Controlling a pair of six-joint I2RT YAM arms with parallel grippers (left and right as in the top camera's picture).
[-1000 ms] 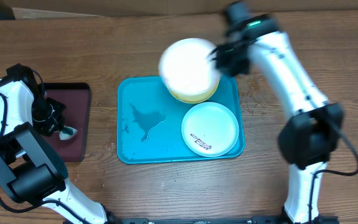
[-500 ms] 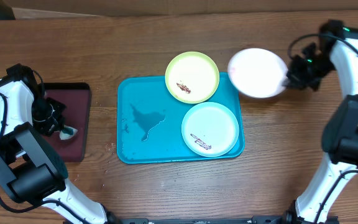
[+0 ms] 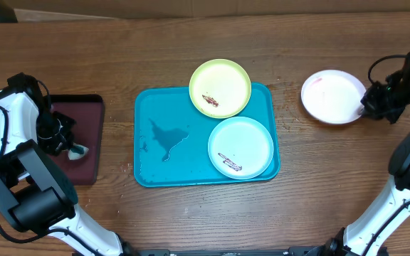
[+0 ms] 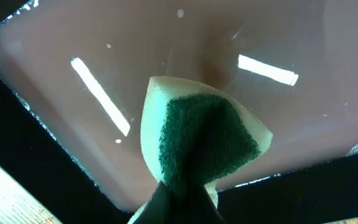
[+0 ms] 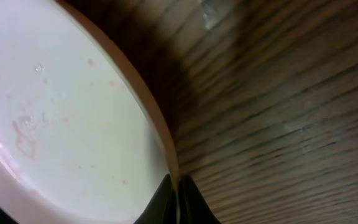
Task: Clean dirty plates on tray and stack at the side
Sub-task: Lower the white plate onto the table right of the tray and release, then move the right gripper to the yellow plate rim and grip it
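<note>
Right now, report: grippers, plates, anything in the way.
Left gripper shut on sponge over maroon tray. Right gripper shut on white plate rim, off blue tray. On it: yellow plate, mint plate, both smeared. Puddle alongside.

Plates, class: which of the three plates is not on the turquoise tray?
The white plate, pinched at its rim by the right gripper over the wooden table right of the tray. The yellow-green plate and mint-blue plate both sit on the tray.

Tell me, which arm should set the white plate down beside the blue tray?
Probably right. The right gripper is shut on the rim of the white plate, beside the blue tray. The left gripper is far off, pinching a sponge over the maroon tray.
</note>
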